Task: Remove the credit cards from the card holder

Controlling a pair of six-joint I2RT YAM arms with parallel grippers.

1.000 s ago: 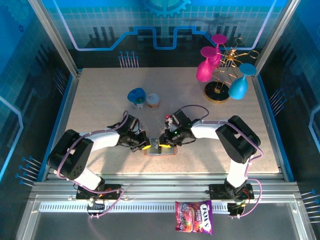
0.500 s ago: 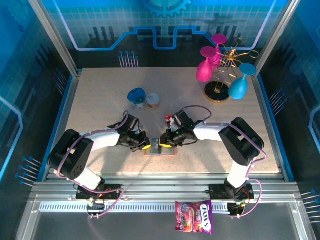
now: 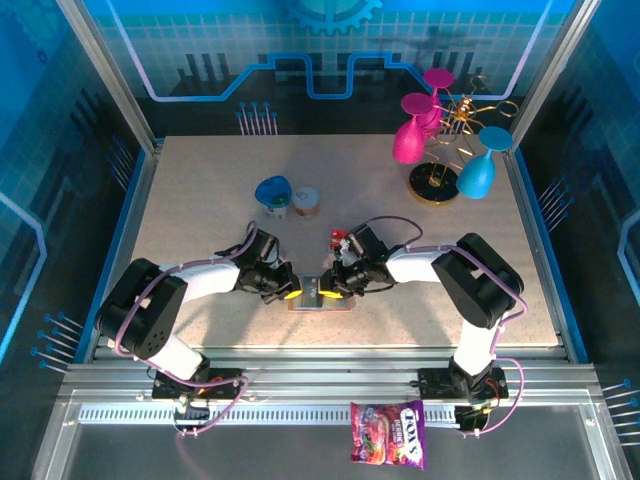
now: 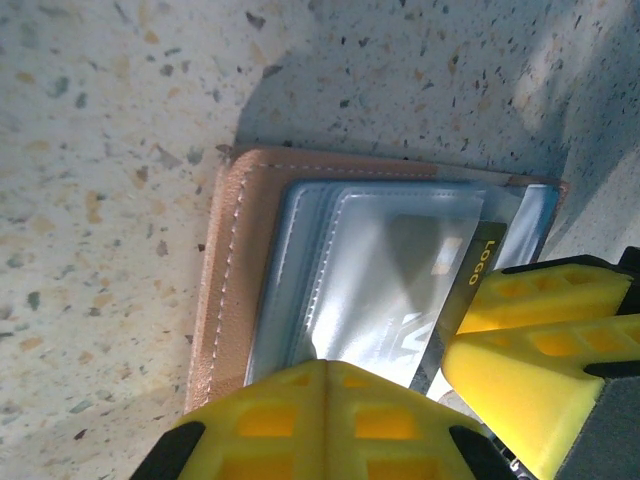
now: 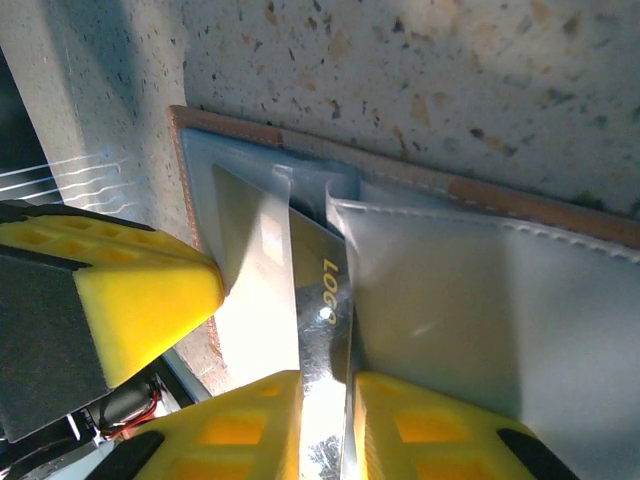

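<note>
Jaws shut tight, our left gripper (image 4: 325, 385) rests its tips on the open card holder (image 4: 222, 280), which we see lying flat on the table (image 3: 200, 200) near the front edge, between both arms. Our right gripper (image 5: 325, 392) is closing on a dark credit card (image 5: 318, 285) partly inside its sleeve.

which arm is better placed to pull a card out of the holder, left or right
Right: the right gripper is closing on a credit card sticking out of the card holder and looks ready to pull. The left gripper is shut, seemingly pinning the holder.
</note>
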